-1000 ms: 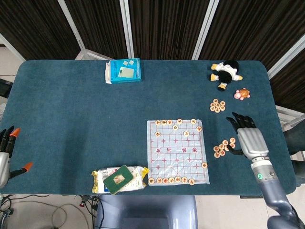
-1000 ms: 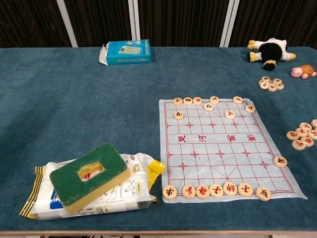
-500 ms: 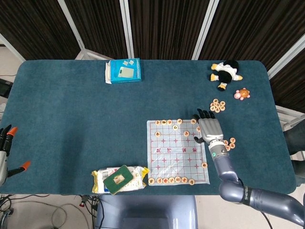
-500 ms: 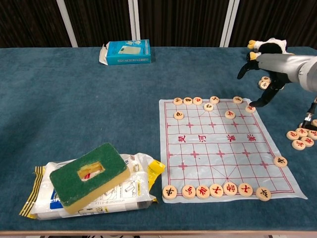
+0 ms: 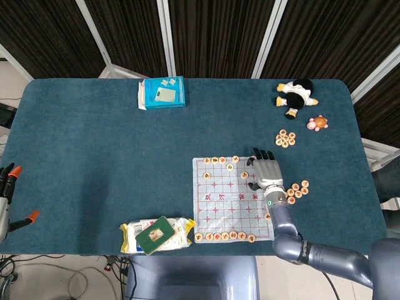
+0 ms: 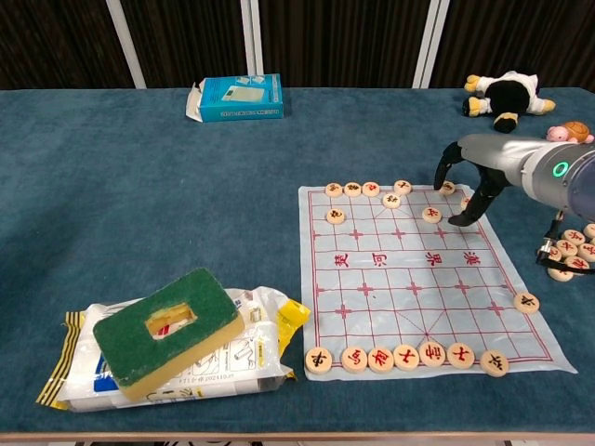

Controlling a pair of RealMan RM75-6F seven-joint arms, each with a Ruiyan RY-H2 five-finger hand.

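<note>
My right hand [image 5: 265,170] [image 6: 476,175] hovers over the far right corner of the chess board sheet [image 5: 228,200] [image 6: 400,279]. Its fingers are spread and point mostly level, and it holds nothing. One fingertip [image 6: 458,220] is just right of a round wooden piece [image 6: 431,215]; I cannot tell whether they touch. Rows of pieces line the board's near edge [image 5: 225,236] [image 6: 406,356] and far edge [image 5: 219,160] [image 6: 363,189]. My left hand [image 5: 6,190] sits at the table's left edge with its fingers apart and nothing in it.
Loose pieces lie right of the board [image 5: 295,190] [image 6: 567,251] and further back [image 5: 285,138]. A plush penguin [image 5: 295,95] [image 6: 507,96] and toy turtle [image 5: 317,123] [image 6: 572,133] sit far right. A blue box [image 5: 162,92] [image 6: 237,98] lies at the back. A green sponge [image 5: 156,234] [image 6: 167,330] rests on a packet [image 6: 251,353].
My right hand has swung left from the table's right side, past the loose pieces, to the board's far right corner. The left hand has barely moved.
</note>
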